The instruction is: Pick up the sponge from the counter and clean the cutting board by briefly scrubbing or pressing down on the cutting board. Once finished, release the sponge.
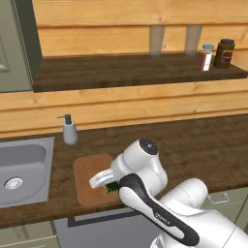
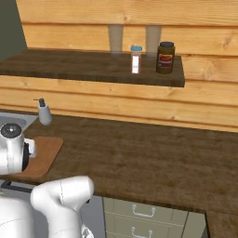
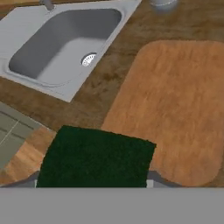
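Sponge [image 3: 96, 157] held close under the end effector [image 1: 110, 186], above the near edge of the cutting board [image 3: 175, 109] where it meets the counter [image 1: 193, 145]; fingertips hidden, so clamped or merely close: cannot tell. Probably light, soft and compressible, likely to give under a downward press; best gripped across the short sides, mid-height, not too deep. Board likely stiff and flat, apt to slide if pushed sideways. By count: one sponge, one board, one sink [image 1: 22, 169], one soap dispenser [image 1: 69, 130], two jars [image 1: 224, 53] on the shelf [image 1: 135, 70].
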Robot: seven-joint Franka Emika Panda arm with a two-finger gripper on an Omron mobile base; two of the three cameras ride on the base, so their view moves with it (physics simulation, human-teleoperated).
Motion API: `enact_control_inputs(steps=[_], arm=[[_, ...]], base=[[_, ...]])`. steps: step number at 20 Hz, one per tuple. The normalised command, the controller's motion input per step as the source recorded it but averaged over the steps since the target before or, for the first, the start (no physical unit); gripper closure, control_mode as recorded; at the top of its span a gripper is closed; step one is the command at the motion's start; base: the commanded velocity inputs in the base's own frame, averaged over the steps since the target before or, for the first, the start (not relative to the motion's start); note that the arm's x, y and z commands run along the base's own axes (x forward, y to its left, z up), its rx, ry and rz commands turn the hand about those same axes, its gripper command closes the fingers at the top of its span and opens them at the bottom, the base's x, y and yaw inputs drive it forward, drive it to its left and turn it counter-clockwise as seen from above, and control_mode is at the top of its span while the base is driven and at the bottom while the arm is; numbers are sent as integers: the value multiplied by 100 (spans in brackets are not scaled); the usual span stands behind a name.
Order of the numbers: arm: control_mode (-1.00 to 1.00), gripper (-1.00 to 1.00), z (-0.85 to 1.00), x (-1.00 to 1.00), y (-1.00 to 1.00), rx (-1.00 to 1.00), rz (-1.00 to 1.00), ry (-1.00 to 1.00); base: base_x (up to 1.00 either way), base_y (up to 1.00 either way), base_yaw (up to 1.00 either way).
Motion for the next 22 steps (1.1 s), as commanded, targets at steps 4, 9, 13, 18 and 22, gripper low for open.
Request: enact_control_inputs(steps=[4, 9, 13, 18, 22], arm=[[-100, 100, 2, 18, 40, -7, 57, -20], [-100, 100, 0, 14, 22, -2, 24, -13], [-100, 100, -27, 4, 7, -6, -4, -9], [-100, 100, -47, 9, 18, -6, -7, -10], [-100, 100, -49, 24, 2, -2, -4, -13]], base=[[0, 0, 0], [0, 0, 0], [0, 0, 0], [0, 0, 0], [0, 0, 0]])
